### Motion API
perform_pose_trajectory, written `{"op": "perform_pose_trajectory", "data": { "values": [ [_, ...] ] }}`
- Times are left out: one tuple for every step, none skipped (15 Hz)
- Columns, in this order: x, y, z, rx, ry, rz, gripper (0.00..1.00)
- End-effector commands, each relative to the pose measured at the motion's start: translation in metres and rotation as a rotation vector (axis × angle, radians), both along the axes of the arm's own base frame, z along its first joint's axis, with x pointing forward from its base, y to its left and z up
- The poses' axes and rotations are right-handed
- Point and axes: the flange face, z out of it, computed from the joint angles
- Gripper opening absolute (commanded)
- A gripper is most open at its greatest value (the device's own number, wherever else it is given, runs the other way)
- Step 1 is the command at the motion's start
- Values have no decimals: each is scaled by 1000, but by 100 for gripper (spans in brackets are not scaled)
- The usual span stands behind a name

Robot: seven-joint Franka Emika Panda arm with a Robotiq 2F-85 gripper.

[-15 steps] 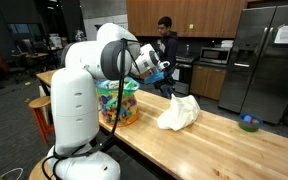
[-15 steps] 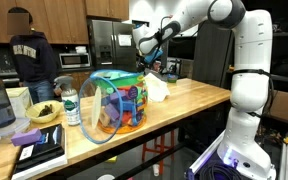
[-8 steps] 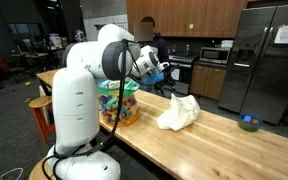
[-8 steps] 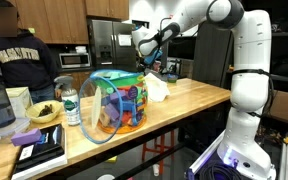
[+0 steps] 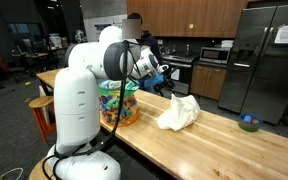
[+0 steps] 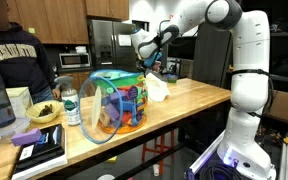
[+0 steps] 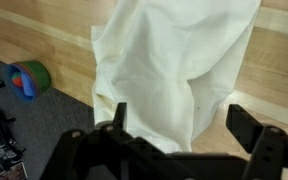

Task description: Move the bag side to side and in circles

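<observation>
Gripper [image 7: 184, 125] jaws wide, empty, hanging above white bag [image 7: 174, 70], not touching; bag slumped on table [image 7: 280, 70]; probably lining up a grasp

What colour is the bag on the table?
The bag is plain off-white; wrist view shows it best.

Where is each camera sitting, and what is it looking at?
In an exterior view, the camera sits beside the robot's white base, facing along the wooden table to the white bag; base, arm and gripper show.
In an exterior view, the camera sits past the table's cluttered end, facing over the colourful tub toward the bag; the whole arm shows.
Wrist view: looks down on the bag; only the open gripper's fingers show.
Shared: all three see the bag.
</observation>
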Motion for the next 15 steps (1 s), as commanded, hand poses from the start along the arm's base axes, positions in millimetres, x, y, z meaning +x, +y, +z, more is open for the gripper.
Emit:
{"op": "perform_pose_trajectory", "data": {
  "values": [
    [8,-7,-20,-49,-15,-4,100],
    [12,-10,-26,-62,-26,3,100],
    [16,-12,-30,-75,-44,7,100],
    [20,-14,-34,-88,-64,15,100],
    [25,-15,-37,-104,-91,25,100],
    [29,-17,-41,-116,-114,33,100],
    [33,-18,-44,-130,-138,40,100],
    [36,-18,-46,-139,-156,47,100],
    [38,-18,-48,-144,-173,56,100],
    [40,-18,-50,-148,-188,66,100],
    [42,-17,-52,-151,-200,74,100],
    [43,-16,-53,-151,-211,84,100],
    [44,-15,-55,-153,-219,91,100],
    [45,-14,-56,-155,-227,98,100],
    [46,-13,-59,-158,-229,104,100]
  ]
}}
